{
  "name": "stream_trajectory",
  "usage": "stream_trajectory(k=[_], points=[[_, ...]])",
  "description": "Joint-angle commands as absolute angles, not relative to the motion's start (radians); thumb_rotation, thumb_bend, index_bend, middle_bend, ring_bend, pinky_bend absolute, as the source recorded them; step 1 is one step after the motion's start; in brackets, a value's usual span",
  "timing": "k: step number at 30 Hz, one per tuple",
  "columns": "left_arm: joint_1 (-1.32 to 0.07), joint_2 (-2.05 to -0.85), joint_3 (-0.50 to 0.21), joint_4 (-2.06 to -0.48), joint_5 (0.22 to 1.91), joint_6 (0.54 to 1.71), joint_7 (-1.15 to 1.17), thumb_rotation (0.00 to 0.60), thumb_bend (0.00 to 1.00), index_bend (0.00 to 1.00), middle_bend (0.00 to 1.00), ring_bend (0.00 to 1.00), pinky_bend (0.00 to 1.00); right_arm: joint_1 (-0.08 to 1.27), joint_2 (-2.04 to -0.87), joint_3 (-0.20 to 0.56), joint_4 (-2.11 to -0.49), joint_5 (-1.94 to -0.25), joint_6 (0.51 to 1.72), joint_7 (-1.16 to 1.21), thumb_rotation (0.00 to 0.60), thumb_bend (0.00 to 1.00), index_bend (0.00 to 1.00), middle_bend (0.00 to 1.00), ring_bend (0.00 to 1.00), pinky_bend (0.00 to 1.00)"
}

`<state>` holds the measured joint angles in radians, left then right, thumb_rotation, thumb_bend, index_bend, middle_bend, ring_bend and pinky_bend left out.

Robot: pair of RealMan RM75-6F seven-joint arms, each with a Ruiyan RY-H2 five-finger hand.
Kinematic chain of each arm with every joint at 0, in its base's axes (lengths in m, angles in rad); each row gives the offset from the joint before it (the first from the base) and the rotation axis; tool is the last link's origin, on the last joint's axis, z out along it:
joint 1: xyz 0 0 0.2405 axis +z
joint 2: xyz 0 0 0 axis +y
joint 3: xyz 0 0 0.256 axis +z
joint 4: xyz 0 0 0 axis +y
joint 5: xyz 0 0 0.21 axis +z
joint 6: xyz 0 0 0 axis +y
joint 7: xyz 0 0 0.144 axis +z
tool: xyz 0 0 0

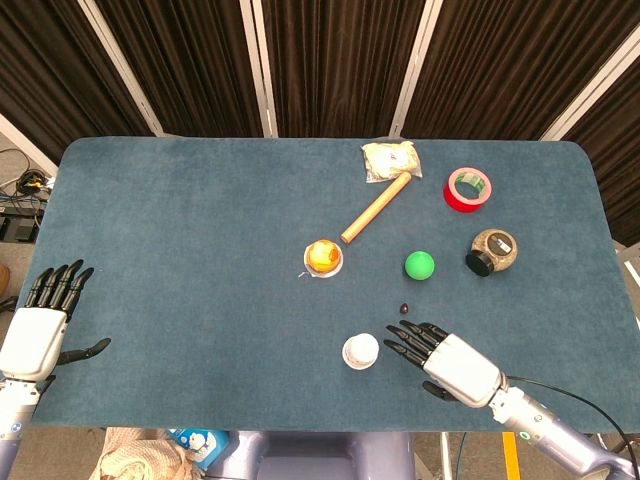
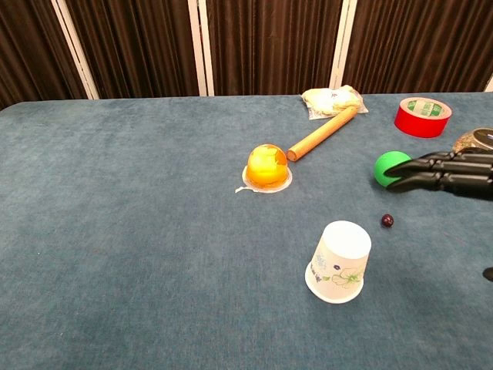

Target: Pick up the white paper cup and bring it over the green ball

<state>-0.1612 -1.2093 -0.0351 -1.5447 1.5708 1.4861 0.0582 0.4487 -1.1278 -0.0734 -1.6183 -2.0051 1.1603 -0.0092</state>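
The white paper cup [image 1: 361, 351] [image 2: 337, 261] stands upside down near the table's front edge. The green ball [image 1: 419, 265] [image 2: 389, 167] lies behind it and to the right. My right hand [image 1: 447, 361] [image 2: 451, 174] hovers just right of the cup, fingers stretched toward it and apart, holding nothing. In the chest view its fingertips partly cover the ball. My left hand [image 1: 42, 327] hovers open at the table's front left corner, far from both objects; the chest view does not show it.
A small dark bead [image 1: 405, 307] [image 2: 387, 220] lies between cup and ball. An orange jelly cup [image 1: 323, 257], a wooden rod [image 1: 376, 208], a plastic bag [image 1: 391, 158], a red tape roll [image 1: 468, 189] and a lying jar [image 1: 492, 251] sit further back.
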Motion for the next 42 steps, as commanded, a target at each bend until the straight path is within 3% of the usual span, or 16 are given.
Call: stream_trajectory(k=[1, 34, 38, 42], points=[[-0.161, -1.209, -0.035, -1.546, 1.57, 1.486, 0.058, 0.6, 0.02, 0.0, 0.0, 0.0, 0.0, 0.466, -1.141, -0.066, -1.663, -1.948, 1.088, -0.089, 0.6, 0.33, 0.0, 0.0, 0.03, 0.21], [-0.165, -1.203, -0.035, -1.552, 1.56, 1.473, 0.045, 0.6, 0.02, 0.0, 0.0, 0.0, 0.0, 0.545, -1.289, -0.005, -1.733, -1.668, 0.898, -0.34, 0.6, 0.33, 0.0, 0.0, 0.03, 0.22], [-0.165, -1.201, -0.035, -1.554, 1.559, 1.472, 0.042, 0.6, 0.02, 0.0, 0.0, 0.0, 0.0, 0.549, -1.314, 0.0, -1.726, -1.63, 0.885, -0.382, 0.6, 0.34, 0.0, 0.0, 0.05, 0.26], [-0.165, -1.201, -0.034, -1.554, 1.559, 1.472, 0.041, 0.6, 0.02, 0.0, 0.0, 0.0, 0.0, 0.547, -1.332, -0.003, -1.716, -1.612, 0.892, -0.398, 0.6, 0.41, 0.02, 0.05, 0.13, 0.35]])
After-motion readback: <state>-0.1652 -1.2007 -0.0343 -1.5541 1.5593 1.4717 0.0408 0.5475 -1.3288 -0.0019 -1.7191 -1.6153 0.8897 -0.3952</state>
